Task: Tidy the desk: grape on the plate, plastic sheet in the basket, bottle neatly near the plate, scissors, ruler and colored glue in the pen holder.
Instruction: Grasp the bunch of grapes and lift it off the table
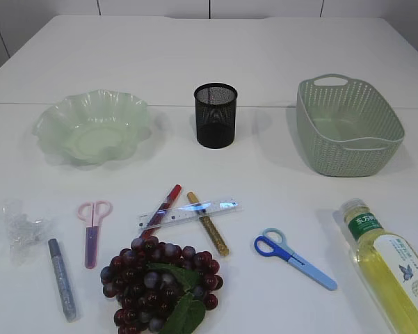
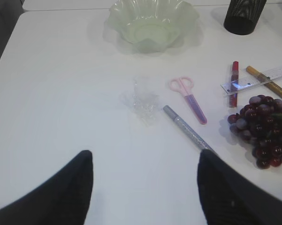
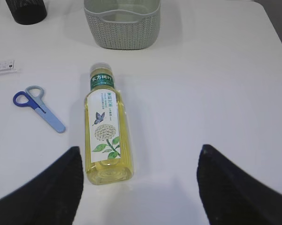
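Exterior view: ruler (image 1: 188,214) lies across glue sticks (image 1: 209,224).

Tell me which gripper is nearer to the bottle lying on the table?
Right. The right gripper is open high above the table, with the bottle in front of it. The left gripper hovers over the table's left side, near the crumpled plastic sheet and the silver glitter glue.

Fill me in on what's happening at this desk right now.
Nothing is being handled yet. Both end effectors, left and right, hang open above the desk. The grapes, scissors, ruler and glue sticks lie loose, and the bottle lies on its side. The plate, pen holder and basket are empty.
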Robot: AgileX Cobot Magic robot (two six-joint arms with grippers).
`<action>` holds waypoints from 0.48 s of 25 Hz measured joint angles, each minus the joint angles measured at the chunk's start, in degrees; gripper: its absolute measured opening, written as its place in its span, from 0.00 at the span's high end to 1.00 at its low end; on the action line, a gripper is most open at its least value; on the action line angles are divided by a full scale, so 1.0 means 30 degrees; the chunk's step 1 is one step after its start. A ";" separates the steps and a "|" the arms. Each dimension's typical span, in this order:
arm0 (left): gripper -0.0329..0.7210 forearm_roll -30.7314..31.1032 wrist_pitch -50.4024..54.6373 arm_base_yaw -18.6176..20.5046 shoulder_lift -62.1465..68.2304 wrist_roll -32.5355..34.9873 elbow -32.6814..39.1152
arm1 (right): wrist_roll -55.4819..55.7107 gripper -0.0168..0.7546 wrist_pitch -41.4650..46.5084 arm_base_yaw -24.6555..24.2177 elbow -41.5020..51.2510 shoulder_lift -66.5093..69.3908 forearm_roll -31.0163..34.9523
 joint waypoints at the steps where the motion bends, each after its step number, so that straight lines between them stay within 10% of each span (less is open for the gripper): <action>1: 0.29 0.0000 0.0000 0.0000 0.0000 0.0000 0.0000 | 0.0000 0.22 0.0000 0.0000 0.0000 0.0000 0.0000; 12: 0.29 0.0000 0.0000 0.0000 0.0000 0.0000 0.0000 | 0.0000 0.22 0.0000 0.0000 0.0000 0.0000 0.0000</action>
